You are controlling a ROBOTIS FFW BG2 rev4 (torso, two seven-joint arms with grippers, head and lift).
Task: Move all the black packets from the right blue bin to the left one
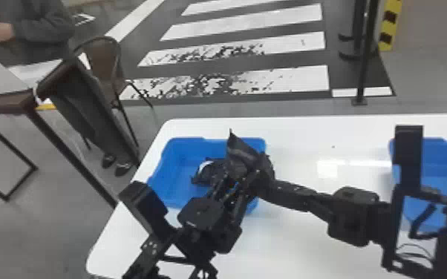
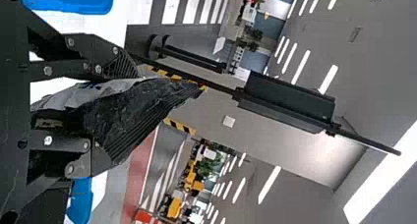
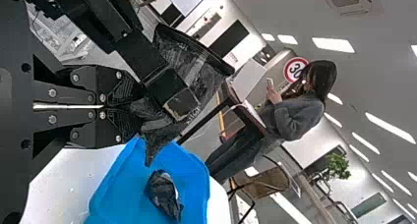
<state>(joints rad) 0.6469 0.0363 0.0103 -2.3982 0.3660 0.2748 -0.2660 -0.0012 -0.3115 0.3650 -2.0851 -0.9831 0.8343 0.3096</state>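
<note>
We see the two arms meeting over the left blue bin [image 1: 182,157], which stands on the white table [image 1: 308,241]. The left gripper [image 1: 238,171] comes from the lower left side of the head view, and the right gripper [image 1: 265,178] comes from the right side. Between them is the black packet [image 1: 241,148], raised above the bin, with one pointed corner directed upward.

In the left wrist view, the fingers of the left gripper [image 2: 125,116] stand quite apart, and the crumpled packet fills the space between them, touching both. In the right wrist view, the right gripper [image 3: 137,108] is narrow: its fingertips are nearly together, with black film pinched there. The arms cover much of this place, so we believe, without being sure, that both grippers are holding the same packet.

Another packet [image 3: 164,194] is lying inside the left bin, below the grippers, and a pale patch is visible on it. The right blue bin [image 1: 441,141] stands well apart on the same table, partly behind the right arm. Inside it we notice part of a dark shape at the edge of the head view.

Beyond the table we see a chair [image 1: 102,55] and the striped floor [image 1: 252,81].
</note>
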